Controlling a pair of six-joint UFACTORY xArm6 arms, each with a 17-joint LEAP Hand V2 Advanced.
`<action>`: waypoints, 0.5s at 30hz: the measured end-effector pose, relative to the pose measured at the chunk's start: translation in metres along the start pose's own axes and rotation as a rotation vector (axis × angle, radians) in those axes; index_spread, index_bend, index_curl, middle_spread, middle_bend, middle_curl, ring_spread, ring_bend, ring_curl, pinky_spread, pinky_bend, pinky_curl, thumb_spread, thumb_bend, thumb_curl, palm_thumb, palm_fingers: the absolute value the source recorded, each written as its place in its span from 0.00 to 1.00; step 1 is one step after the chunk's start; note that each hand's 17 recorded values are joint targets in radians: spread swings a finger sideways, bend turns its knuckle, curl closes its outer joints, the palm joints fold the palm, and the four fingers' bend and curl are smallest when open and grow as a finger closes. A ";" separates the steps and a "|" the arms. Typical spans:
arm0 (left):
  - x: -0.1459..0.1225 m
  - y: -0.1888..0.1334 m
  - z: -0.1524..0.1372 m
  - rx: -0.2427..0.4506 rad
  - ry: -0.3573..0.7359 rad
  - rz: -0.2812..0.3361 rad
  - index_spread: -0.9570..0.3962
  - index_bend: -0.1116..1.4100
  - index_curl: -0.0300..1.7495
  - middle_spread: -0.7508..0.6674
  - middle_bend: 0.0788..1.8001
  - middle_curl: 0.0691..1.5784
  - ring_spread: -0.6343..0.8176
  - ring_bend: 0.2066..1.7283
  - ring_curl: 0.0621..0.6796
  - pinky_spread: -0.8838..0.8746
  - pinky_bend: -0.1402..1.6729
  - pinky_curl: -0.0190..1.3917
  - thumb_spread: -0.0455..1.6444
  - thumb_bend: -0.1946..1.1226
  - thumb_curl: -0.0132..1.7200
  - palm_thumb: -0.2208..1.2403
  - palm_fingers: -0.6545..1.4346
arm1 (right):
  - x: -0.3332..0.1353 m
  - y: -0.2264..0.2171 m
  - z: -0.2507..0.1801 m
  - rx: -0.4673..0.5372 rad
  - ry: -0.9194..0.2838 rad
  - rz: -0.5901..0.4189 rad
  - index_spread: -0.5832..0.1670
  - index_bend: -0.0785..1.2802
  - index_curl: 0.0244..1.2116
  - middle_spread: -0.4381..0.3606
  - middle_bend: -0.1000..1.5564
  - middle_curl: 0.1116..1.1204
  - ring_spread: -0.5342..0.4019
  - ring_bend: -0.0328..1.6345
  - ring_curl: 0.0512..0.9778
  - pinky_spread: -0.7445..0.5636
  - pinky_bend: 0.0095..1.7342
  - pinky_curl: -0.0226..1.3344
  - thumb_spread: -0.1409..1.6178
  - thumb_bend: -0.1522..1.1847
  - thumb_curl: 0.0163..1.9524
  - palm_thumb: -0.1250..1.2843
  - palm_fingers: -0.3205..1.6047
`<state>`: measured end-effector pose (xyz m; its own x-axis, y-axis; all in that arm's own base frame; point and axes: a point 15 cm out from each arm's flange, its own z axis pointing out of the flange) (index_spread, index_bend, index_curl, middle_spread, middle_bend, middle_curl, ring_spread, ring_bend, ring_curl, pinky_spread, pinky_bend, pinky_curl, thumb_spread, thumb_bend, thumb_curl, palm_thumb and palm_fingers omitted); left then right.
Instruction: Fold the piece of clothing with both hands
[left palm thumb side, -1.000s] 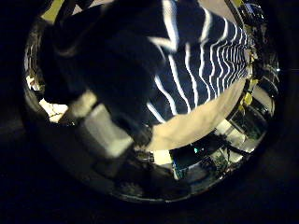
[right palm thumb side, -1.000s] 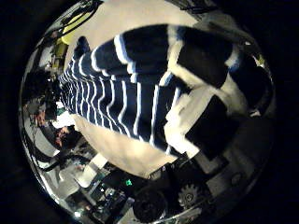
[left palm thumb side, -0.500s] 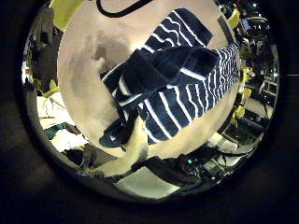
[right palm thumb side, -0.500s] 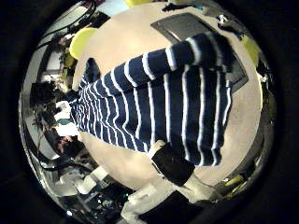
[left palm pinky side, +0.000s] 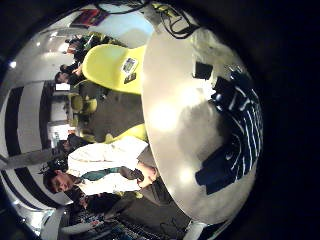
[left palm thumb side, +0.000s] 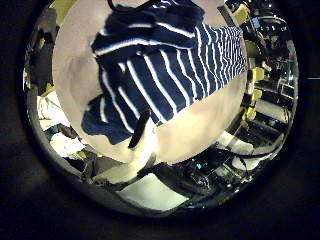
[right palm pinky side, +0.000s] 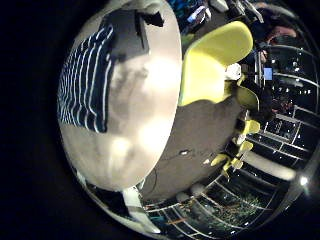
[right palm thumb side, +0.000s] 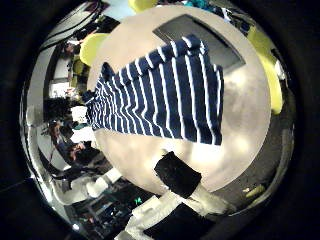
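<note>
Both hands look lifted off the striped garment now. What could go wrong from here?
1. The striped garment lies loosely bunched on the round table, with uneven layers showing in the left thumb side view, so the fold may slump open.
2. One end lies close to the table's edge, so a push there might drag it off.

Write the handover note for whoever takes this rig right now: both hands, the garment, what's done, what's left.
Left hand: lifted off the cloth, one finger in view, holding nothing.
Right hand: also clear of the cloth, holding nothing.
The dark blue and white striped garment lies on the round pale table, with one end doubled over itself.
Done: a fold appears to be in place.
Left: check how neat it is; fold again if needed.
</note>
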<state>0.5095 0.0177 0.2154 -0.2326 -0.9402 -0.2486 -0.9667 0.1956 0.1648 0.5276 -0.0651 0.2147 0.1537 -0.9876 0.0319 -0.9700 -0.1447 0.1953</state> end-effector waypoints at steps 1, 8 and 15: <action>0.002 0.003 0.004 -0.009 0.004 0.002 0.67 0.19 0.32 0.60 0.07 0.29 0.43 0.42 0.42 0.49 0.38 0.42 0.68 0.13 0.19 0.37 0.37 | -0.001 0.003 0.008 -0.019 -0.001 -0.005 0.27 0.18 0.29 0.34 0.25 0.27 0.65 0.35 0.32 0.91 0.27 0.37 0.77 0.10 0.17 0.40 0.22; 0.010 0.017 0.019 -0.024 0.012 0.017 0.67 0.19 0.29 0.60 0.07 0.27 0.45 0.40 0.40 0.51 0.35 0.40 0.68 0.13 0.18 0.37 0.38 | -0.007 0.018 0.053 -0.118 -0.013 -0.022 0.26 0.18 0.27 0.35 0.23 0.26 0.66 0.33 0.29 0.90 0.25 0.33 0.73 0.10 0.16 0.41 0.23; 0.009 0.025 0.015 -0.017 0.013 0.015 0.67 0.19 0.27 0.60 0.07 0.25 0.45 0.39 0.38 0.52 0.34 0.38 0.68 0.13 0.18 0.37 0.39 | -0.012 0.018 0.073 -0.166 0.013 -0.051 0.27 0.17 0.25 0.36 0.23 0.26 0.59 0.36 0.29 0.88 0.24 0.31 0.70 0.10 0.16 0.44 0.31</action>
<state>0.4820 0.0185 0.2026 -0.2456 -0.9409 -0.2332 -0.9611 0.2050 0.1850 0.4942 -0.0600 0.1467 0.2057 -0.9782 0.0299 -0.9165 -0.1818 0.3563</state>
